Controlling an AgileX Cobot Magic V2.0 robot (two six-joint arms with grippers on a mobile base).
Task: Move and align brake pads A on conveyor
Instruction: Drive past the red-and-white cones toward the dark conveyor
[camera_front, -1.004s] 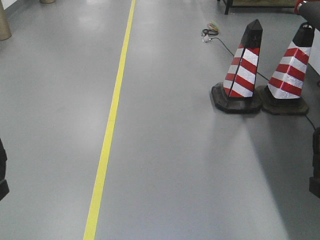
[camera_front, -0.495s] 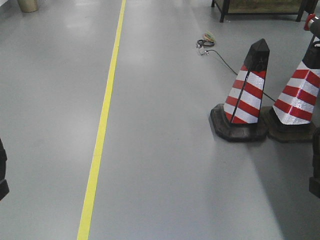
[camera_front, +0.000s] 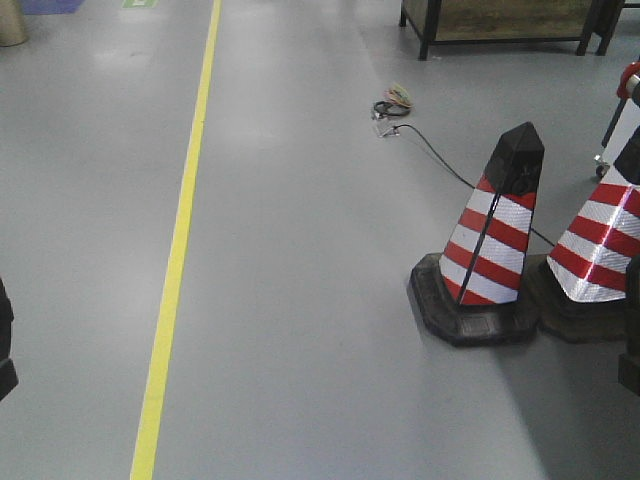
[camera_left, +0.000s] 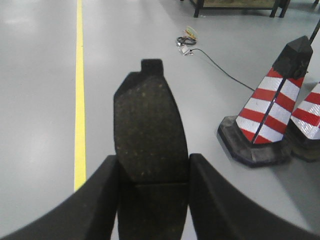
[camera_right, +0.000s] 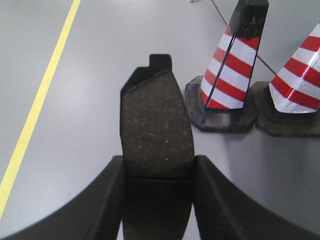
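We see a grey floor (camera_front: 320, 330) with a yellow line (camera_front: 175, 260) running from near to far on its left side. At the right stand two red-and-white striped cones on black bases, the full cone (camera_front: 497, 235) just beside a cut-off cone (camera_front: 605, 250). A black cable (camera_front: 440, 160) trails behind them to a wire tangle (camera_front: 392, 102), near a dark-legged bench (camera_front: 500, 20)

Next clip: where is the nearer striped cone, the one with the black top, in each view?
Front view: nearer cone, right of centre, beside a second cone.
Left wrist: nearer cone at right, beyond the held brake pad.
Right wrist: nearer cone at top, right of the held brake pad.
Shared landmark: yellow floor line, left in all views.
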